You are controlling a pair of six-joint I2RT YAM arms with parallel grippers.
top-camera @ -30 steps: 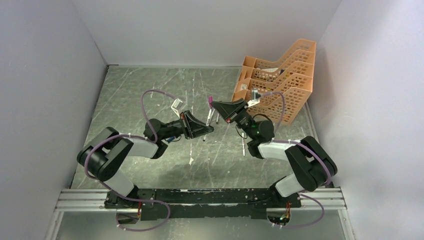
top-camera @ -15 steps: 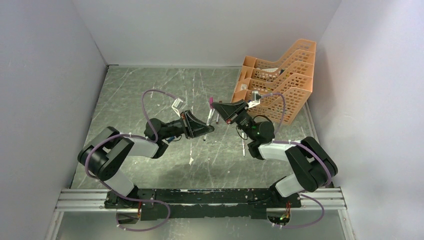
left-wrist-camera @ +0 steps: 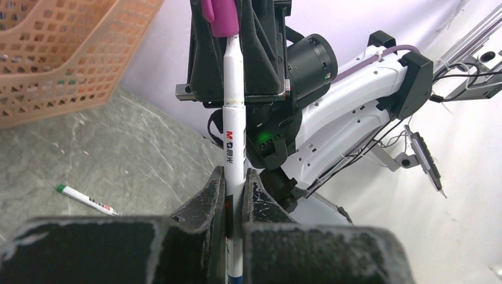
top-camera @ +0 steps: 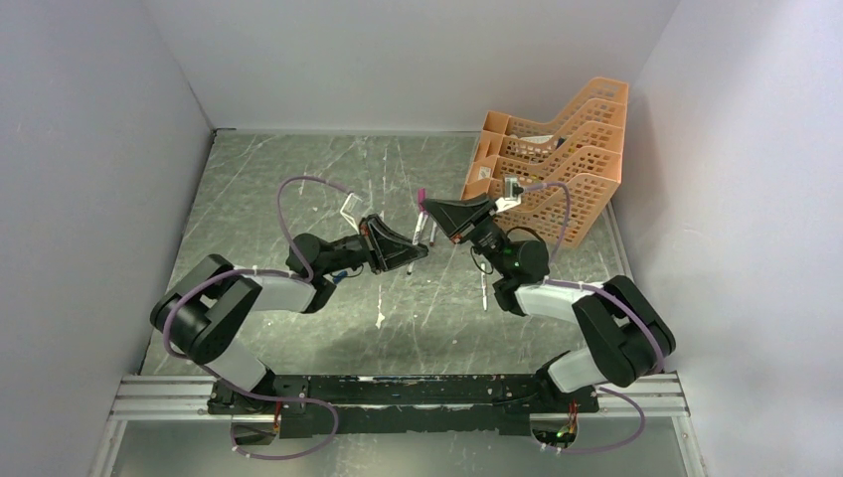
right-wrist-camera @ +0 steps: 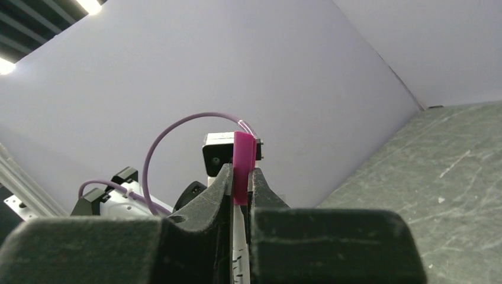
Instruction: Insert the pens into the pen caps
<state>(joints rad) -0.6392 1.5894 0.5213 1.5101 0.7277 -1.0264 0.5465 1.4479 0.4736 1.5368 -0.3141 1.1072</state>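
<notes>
The left gripper (left-wrist-camera: 234, 180) is clamped on a slim white marker pen (left-wrist-camera: 234, 118) held above the scratched grey tabletop (left-wrist-camera: 118, 154). The pen's far end meets the short magenta-pink cylindrical cap (right-wrist-camera: 243, 160) pinched by the right gripper (right-wrist-camera: 240, 177) (another white pen (left-wrist-camera: 89, 201) lies on the tabletop below).

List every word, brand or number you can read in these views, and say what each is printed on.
"M&G": in red down the barrel of the held pen, which is clamped in the left gripper. The dark characters after it are too small to read with certainty.
Loose pen: red and dark print, too blurred to read.
White tag on the orange tray: too small to read.
Right wrist view: no text.
</notes>
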